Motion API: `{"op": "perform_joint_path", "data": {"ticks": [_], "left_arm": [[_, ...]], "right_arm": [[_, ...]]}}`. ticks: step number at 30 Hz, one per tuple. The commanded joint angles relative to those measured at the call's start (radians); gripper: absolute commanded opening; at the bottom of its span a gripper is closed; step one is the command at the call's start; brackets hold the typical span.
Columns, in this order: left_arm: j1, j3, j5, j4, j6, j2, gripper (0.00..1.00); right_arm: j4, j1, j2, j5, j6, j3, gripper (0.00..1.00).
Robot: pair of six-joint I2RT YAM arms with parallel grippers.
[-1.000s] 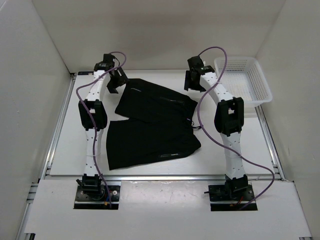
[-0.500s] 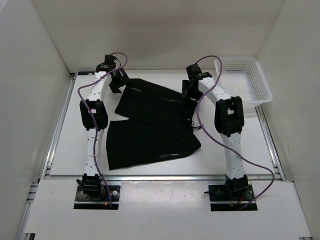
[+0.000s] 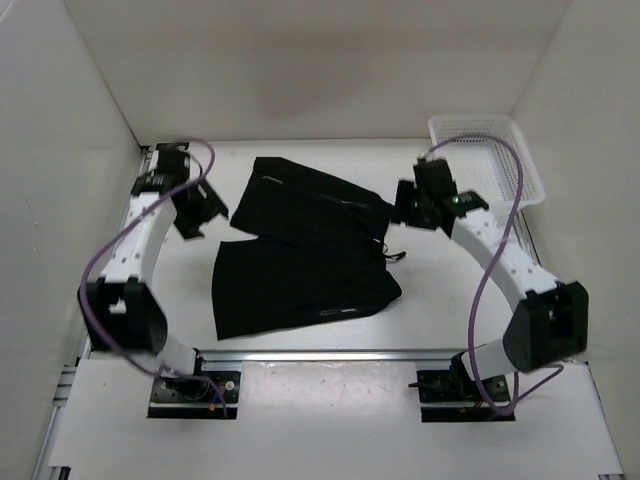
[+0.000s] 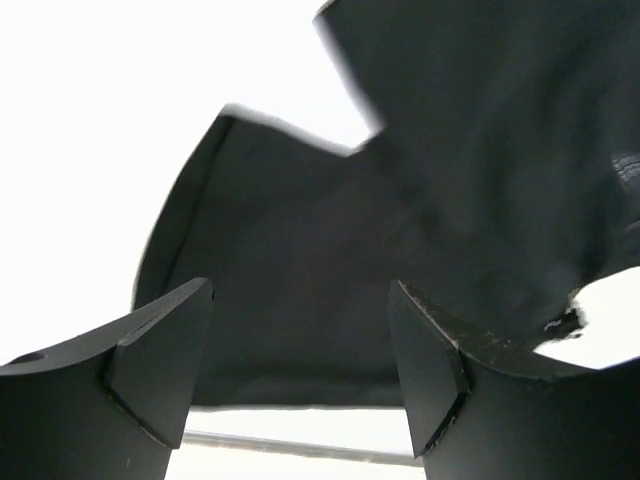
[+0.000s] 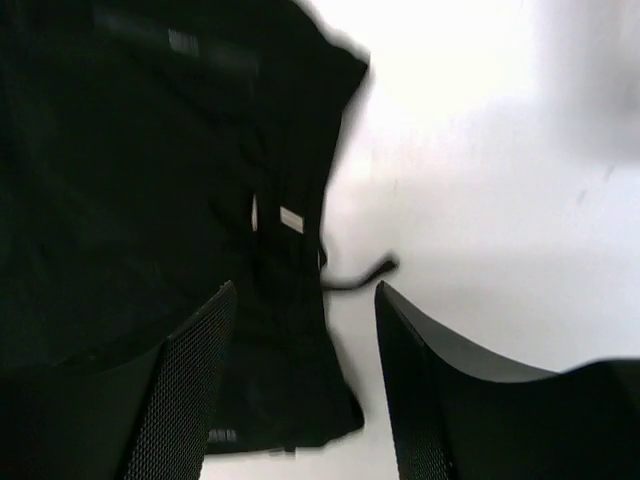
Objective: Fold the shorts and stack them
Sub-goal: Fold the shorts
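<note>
Soft matte black shorts [image 3: 300, 255] lie flat between the left end effector [image 3: 199, 211] and right end effector [image 3: 408, 206], both released.

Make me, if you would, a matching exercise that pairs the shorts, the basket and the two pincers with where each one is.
Column one:
1. shorts
2. basket
3. left pincer
4. right pincer

Column two:
A. far right corner of the table
B. open, at the right side of the black fabric
C. spread out mid-table
D. open, at the left side of the black fabric

Pairs: 1-C, 2-A, 3-D, 4-B
</note>
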Motion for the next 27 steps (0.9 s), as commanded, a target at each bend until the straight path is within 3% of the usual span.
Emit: {"op": "perform_joint_path", "data": {"ticks": [1, 3, 7, 9, 10, 19, 23, 27], "left_arm": [[0.000, -0.283, -0.009, -0.011, -0.066, -0.128, 0.81], [0.000, -0.445, -0.009, -0.011, -0.122, -0.188, 0.81], [-0.011, -0.642, 0.059, -0.011, -0.187, -0.333, 0.81], [-0.011, -0.713, 0.059, -0.026, -0.213, -0.372, 0.84], [-0.023, -0.725, 0.059, -0.026, -0.224, -0.389, 0.88], [-0.093, -0.823, 0.062, -0.029, -0.383, -0.431, 0.88], [-0.093, -0.852, 0.073, -0.031, -0.420, -0.406, 0.84], [-0.093, -0.853, -0.004, -0.041, -0.471, -0.430, 0.82]], "right_arm": [[-0.030, 0.026, -0.088, -0.101, 0.069, -0.230, 0.61], [-0.030, 0.026, -0.180, -0.149, 0.133, -0.321, 0.61], [-0.019, 0.026, -0.309, -0.305, 0.251, -0.508, 0.76], [0.010, 0.026, -0.370, -0.363, 0.308, -0.586, 0.78], [0.010, 0.026, -0.389, -0.364, 0.322, -0.606, 0.79], [0.000, 0.026, -0.436, -0.364, 0.343, -0.610, 0.79], [-0.010, 0.026, -0.436, -0.364, 0.334, -0.610, 0.81], [-0.010, 0.026, -0.436, -0.364, 0.334, -0.620, 0.81]]}}
